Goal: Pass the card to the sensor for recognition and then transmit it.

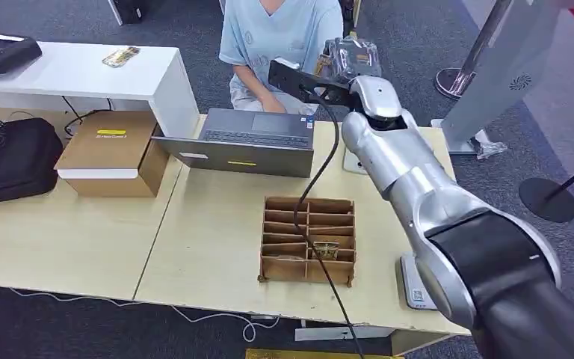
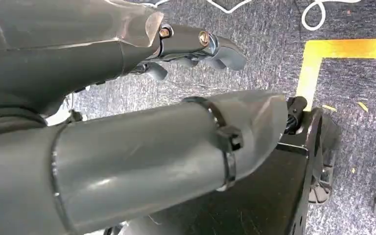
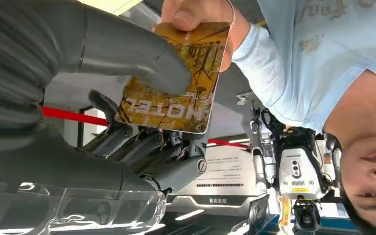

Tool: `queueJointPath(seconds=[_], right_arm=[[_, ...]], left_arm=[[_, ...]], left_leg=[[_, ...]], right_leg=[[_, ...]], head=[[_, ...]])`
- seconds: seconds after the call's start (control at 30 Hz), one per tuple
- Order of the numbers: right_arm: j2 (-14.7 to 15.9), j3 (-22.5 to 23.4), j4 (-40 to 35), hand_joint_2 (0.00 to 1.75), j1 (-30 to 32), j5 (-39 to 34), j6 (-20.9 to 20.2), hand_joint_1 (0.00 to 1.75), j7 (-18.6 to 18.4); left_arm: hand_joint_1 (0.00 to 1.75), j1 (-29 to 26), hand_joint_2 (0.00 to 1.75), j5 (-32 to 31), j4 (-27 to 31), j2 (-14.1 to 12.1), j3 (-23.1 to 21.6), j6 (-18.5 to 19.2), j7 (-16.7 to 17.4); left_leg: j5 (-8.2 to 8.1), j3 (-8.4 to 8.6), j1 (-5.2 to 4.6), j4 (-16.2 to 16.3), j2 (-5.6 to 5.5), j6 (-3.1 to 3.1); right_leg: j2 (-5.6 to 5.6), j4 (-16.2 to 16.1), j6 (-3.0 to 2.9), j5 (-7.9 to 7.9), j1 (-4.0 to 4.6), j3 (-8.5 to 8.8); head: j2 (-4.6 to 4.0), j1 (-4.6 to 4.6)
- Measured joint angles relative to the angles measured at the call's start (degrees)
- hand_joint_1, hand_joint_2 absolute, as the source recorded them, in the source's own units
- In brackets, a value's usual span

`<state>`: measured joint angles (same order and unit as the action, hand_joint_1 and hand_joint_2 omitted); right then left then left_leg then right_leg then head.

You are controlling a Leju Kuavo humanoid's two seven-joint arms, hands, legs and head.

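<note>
A gold card [image 3: 200, 73] printed "HOTEL" is pinched between the thumb and the fingers of my right hand [image 3: 132, 142]. A person's hand [image 3: 196, 12] grips the card's opposite edge. In the head view my right hand [image 1: 347, 60] is stretched over the far edge of the table towards the person in a light blue shirt [image 1: 280, 37]. A white flat reader [image 1: 415, 283] lies at the table's near right edge. My left hand [image 2: 186, 49] hangs over the carpet with its fingers loosely extended, holding nothing.
A brown slotted card box [image 1: 308, 239] stands mid-table with a card in one slot. Behind it are a grey laptop [image 1: 250, 142], a cardboard box [image 1: 112, 153] and a black bag [image 1: 11, 157]. A black cable [image 1: 321, 187] trails from my right arm across the box.
</note>
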<state>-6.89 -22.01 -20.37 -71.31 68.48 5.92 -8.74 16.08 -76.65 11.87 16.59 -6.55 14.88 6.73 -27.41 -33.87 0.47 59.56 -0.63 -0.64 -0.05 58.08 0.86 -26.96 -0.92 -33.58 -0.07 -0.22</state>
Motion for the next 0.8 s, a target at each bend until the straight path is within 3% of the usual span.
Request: queueJointPath(seconds=[0.47, 0.63, 0.8], right_arm=[[0.0, 0.0, -0.2, 1.75, 0.0, -0.1, 1.3, 1.75, 1.6], [0.0, 0.7, -1.0, 1.75, 0.6, -2.5, 5.5, 1.75, 4.9], [-0.1, 3.4, -3.7, 1.75, 3.0, -8.9, 10.7, 1.75, 10.6]], left_arm=[[0.00, 0.0, 0.00, -0.2, 0.0, 0.0, -0.4, 0.0, -0.4], [0.00, 0.0, 0.00, -0.2, 0.0, 0.0, -0.8, 0.0, -0.5], [0.00, 0.0, 0.00, 0.3, 0.0, 0.0, -1.2, -0.2, -0.5]], left_leg=[[0.00, 0.00, 0.00, 0.0, 0.00, 0.00], [0.00, -0.01, 0.00, 0.0, 0.00, 0.00], [0.00, -0.01, 0.00, 0.0, 0.00, 0.00]], right_leg=[[0.00, 0.0, 0.00, 0.00, 0.00, 0.00], [-0.01, 0.0, 0.00, 0.00, 0.00, 0.00], [-0.01, 0.0, 0.00, 0.00, 0.00, 0.00]], head=[[0.00, 0.00], [0.00, 0.00], [0.00, 0.00]])
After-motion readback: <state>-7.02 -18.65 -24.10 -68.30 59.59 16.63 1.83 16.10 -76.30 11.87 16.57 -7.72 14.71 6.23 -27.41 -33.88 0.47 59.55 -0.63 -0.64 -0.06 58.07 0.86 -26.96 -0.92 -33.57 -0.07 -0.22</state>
